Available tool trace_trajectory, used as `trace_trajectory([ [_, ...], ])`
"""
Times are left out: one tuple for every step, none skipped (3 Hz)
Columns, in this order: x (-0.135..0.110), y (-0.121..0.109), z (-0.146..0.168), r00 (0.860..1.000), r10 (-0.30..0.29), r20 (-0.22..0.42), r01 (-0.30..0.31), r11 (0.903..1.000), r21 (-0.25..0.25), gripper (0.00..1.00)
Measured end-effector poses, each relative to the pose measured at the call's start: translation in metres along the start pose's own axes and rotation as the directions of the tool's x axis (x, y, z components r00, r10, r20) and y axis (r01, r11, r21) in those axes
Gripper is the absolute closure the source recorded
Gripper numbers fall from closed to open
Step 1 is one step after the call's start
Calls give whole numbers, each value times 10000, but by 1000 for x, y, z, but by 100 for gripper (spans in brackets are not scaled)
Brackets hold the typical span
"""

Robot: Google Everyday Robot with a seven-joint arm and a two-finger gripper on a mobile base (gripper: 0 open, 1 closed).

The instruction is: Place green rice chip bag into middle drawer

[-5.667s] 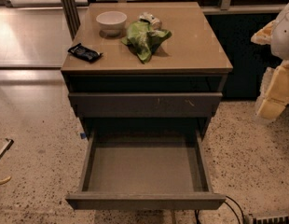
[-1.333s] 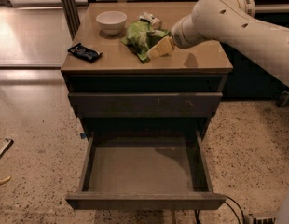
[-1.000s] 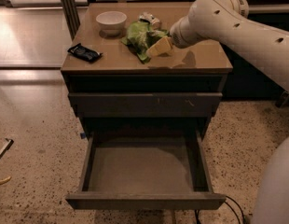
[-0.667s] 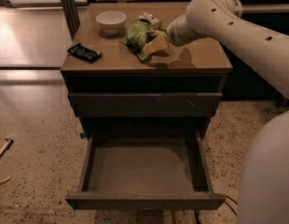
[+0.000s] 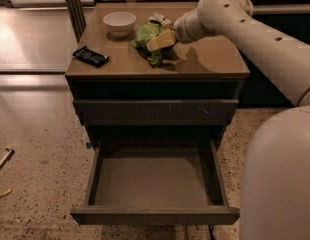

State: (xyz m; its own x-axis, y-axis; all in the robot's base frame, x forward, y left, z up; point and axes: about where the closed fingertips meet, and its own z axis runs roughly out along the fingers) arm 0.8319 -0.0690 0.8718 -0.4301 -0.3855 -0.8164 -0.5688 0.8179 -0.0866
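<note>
White plastic covers the arm, which is stretched in from the right edge of the counter across its top. Below that brown counter a closed drawer front with small pale scuffs is seen, and beneath it the middle drawer is pulled out toward the camera, its flat grey-brown floor and low side walls exposed. The green rice chip bag is found crumpled on the counter, near the middle. The white bowl is set just beside it, toward the back-left corner. The tool is laid against the bag's right side, touching it; whether it is clenched or released cannot be told. A small black packet is placed by the left edge, and a crushed silver can is tucked behind the bag.
</note>
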Motion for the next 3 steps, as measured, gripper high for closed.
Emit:
trace_trajectory([
  [-8, 7, 8, 10000, -41, 86, 45, 9991, -425, 19],
  [-10, 12, 12, 9997, -203, -113, 194, 9969, -758, 42],
  [-13, 17, 9, 9972, -613, -418, 565, 9924, -1090, 65],
])
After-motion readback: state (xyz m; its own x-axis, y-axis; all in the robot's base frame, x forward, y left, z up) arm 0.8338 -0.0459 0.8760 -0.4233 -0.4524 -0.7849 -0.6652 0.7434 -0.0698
